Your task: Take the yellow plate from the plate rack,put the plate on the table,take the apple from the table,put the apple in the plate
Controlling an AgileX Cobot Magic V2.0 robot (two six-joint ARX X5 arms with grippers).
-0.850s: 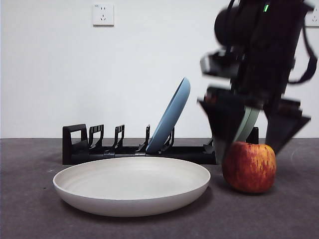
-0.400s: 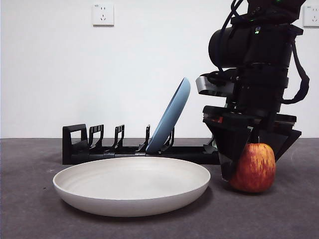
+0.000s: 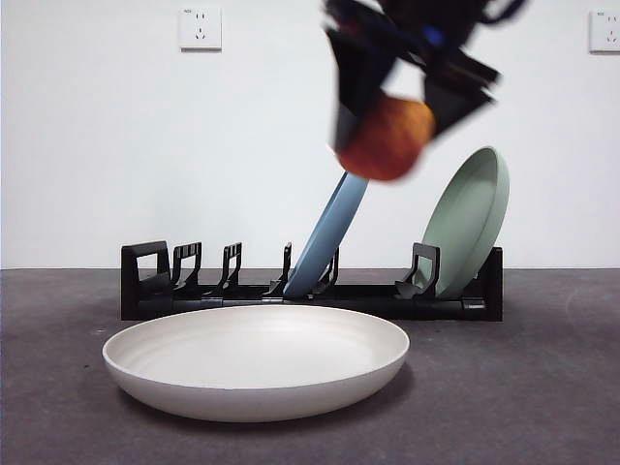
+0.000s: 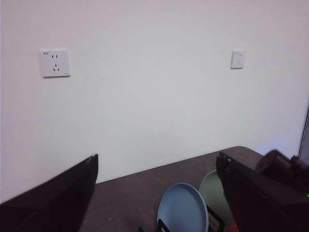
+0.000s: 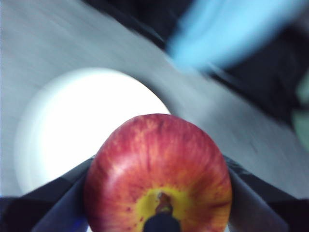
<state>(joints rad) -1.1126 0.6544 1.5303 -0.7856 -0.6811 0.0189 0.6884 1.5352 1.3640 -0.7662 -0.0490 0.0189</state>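
one right pincer [image 3: 387, 107], tilted, grips the apple [image 3: 386, 136] high above the yellow plate [image 3: 256, 360].

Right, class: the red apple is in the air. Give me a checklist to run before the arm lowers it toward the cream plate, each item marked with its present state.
1. Right end effector shut on the red, yellow-streaked apple: ok.
2. Apple off the dark grey table: ok.
3. Wide cream shallow plate flat on the table: ok.
4. Plate bare inside: ok.
5. Apple above the plate's middle: not ok, nearer its edge.
6. Left end effector away from the plate: ok.
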